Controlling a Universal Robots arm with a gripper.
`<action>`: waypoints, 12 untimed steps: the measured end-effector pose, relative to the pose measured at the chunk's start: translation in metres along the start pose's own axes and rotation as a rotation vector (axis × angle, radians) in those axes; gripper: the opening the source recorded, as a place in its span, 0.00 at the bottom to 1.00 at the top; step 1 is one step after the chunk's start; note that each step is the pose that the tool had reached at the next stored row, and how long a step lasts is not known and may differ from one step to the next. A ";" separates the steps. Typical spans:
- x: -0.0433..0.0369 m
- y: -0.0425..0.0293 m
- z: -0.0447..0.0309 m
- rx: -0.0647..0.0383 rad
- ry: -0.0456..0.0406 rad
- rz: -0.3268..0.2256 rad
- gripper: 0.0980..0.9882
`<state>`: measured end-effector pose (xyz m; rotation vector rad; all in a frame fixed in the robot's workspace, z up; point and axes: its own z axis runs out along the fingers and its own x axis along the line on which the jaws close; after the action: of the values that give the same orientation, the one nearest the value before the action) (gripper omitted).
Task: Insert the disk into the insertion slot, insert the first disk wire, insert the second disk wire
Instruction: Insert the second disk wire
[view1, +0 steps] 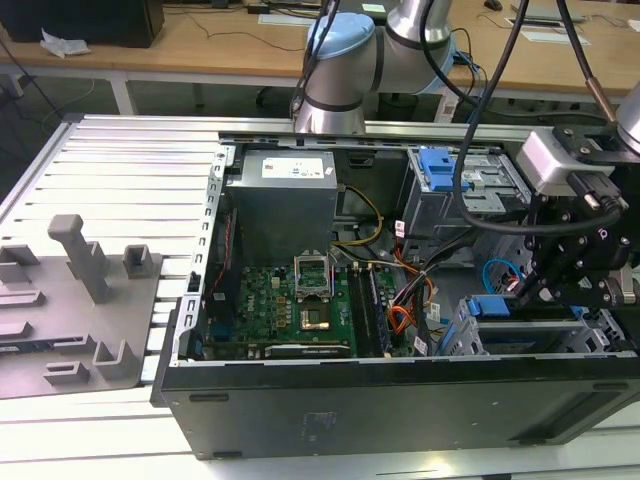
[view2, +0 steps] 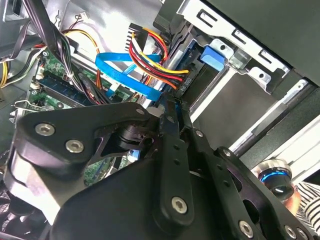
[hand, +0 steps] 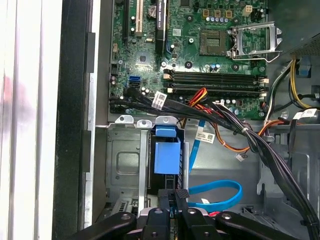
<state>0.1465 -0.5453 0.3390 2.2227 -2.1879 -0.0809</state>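
Observation:
The disk, with its blue carrier tab (hand: 167, 157), lies in the grey insertion slot (hand: 125, 160), which the exterior view shows at its right (view1: 470, 338). A black plug with red, yellow and black wires (view2: 181, 82) sits in the disk's end. My gripper (view2: 170, 106) is shut on the black plug of the blue flat wire (view2: 125, 75), right beside that first plug at the disk's end. The blue wire loops next to the fingers (hand: 215, 192). In the exterior view the gripper (view1: 532, 285) hangs over the case's right end.
The open case (view1: 400, 400) holds a green motherboard (view1: 290, 310), a grey power supply (view1: 280, 205) and a taller bay with a blue latch (view1: 440, 170). Bundled black cables (hand: 225, 115) cross above the slot. A grey fixture (view1: 80, 300) lies at the exterior view's left.

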 end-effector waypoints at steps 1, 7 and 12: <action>0.0000 0.0000 0.0001 0.000 -0.0001 0.000 0.07; 0.0000 0.0007 -0.0130 0.000 -0.0018 0.000 0.16; -0.0005 0.0030 -0.0326 0.000 -0.0018 0.000 0.01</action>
<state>0.1452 -0.5455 0.3717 2.2235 -2.1890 -0.0827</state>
